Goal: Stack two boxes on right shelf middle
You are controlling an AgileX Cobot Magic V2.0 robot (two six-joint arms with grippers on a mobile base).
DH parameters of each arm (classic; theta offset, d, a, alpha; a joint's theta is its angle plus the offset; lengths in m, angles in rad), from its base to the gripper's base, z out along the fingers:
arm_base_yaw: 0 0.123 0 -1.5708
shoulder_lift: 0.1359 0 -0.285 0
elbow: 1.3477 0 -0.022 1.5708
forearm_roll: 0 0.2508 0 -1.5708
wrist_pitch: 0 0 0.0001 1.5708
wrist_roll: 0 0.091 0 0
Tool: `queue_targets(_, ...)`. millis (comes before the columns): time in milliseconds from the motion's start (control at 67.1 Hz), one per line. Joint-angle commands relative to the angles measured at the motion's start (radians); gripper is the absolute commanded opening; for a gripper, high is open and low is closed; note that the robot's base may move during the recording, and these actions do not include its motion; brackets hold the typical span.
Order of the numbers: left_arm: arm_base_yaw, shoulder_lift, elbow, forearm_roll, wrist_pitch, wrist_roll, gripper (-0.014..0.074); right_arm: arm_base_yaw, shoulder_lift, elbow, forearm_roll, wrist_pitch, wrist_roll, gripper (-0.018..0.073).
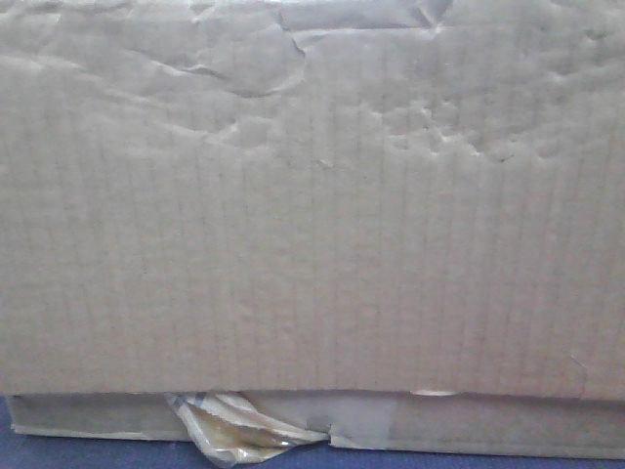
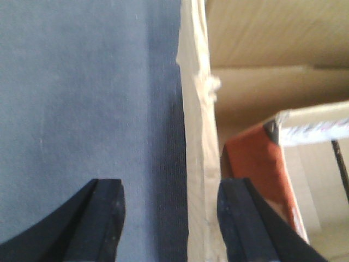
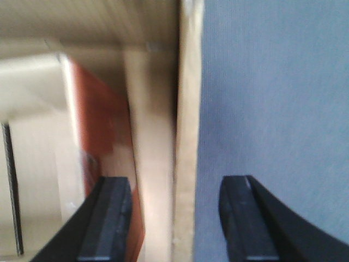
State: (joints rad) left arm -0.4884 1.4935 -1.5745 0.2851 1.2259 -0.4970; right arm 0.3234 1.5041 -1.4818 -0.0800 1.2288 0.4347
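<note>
Large corrugated box (image 1: 312,225), face dented and wrinkled, is filling the front view. Its long axis is running left-right. It is sitting on the thin flat box (image 1: 488,425), whose tape (image 1: 234,430) is peeling at lower centre. An orange-red carton (image 2: 256,164) is lying inside the large box. Left gripper (image 2: 172,196) and right gripper (image 3: 177,194) are each standing spread, straddling a cardboard wall.

Dented large box (image 1: 312,215) sits atop thin box (image 1: 488,425) (tape (image 1: 229,430) peeling).
</note>
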Motion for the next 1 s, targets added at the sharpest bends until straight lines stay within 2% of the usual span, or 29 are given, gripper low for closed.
queue_targets(0, 0.003, -0.007, 0.007, -0.014, -0.005, 0.001, 0.0298, -0.005, 0.000, 0.022, 0.026, -0.008, -0.020, 0.0246)
queue_targets(760, 0.003, 0.053, 0.016, -0.051, -0.005, 0.001, 0.0298, -0.005, -0.001, 0.056, 0.020, -0.008, -0.022, 0.0246)
queue_targets(983, 0.003, 0.076, 0.018, -0.094, -0.005, 0.001, 0.0298, -0.005, -0.001, 0.056, 0.020, -0.008, -0.022, 0.0246)
